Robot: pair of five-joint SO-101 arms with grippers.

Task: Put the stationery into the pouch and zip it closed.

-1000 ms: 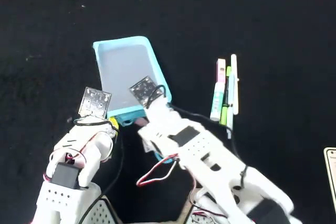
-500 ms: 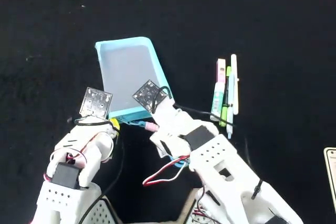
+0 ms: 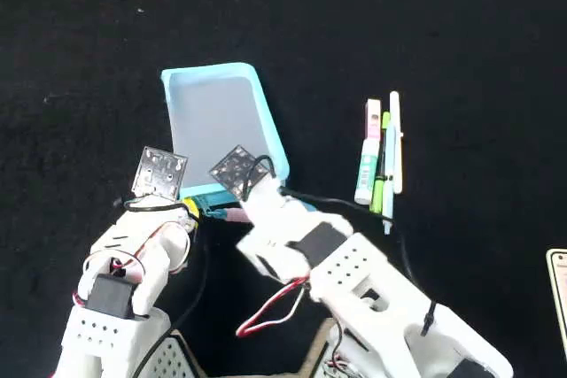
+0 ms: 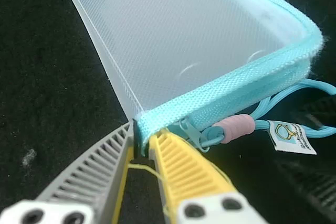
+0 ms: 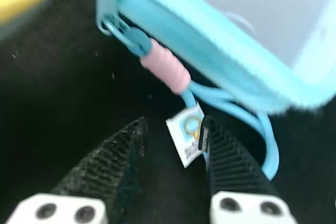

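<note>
A light blue pouch [image 3: 217,121] with a pale mesh face lies flat on the black table. My left gripper [image 4: 140,141] is shut on the pouch's near corner [image 4: 144,121], the grey and yellow fingers pinching the blue edge. The zip's slider [image 4: 190,129] sits beside that corner, trailing a pink bead [image 4: 234,128], a blue cord and a small tag [image 4: 292,137]. My right gripper [image 5: 173,127] is open just above the table, its black fingers either side of the tag [image 5: 187,139], below the bead [image 5: 164,66]. Several pens and markers [image 3: 381,152] lie together right of the pouch.
The right arm [image 3: 354,281] stretches from the near edge towards the pouch's near end, beside the left arm [image 3: 133,263]. A card [image 3: 558,281] pokes in at the right edge. Black cloth covers the table [image 3: 461,50]; cables run behind it.
The right arm shifted slightly and rose a little, its gripper opening near the zip's cord and tag. The left gripper kept its hold on the corner.
</note>
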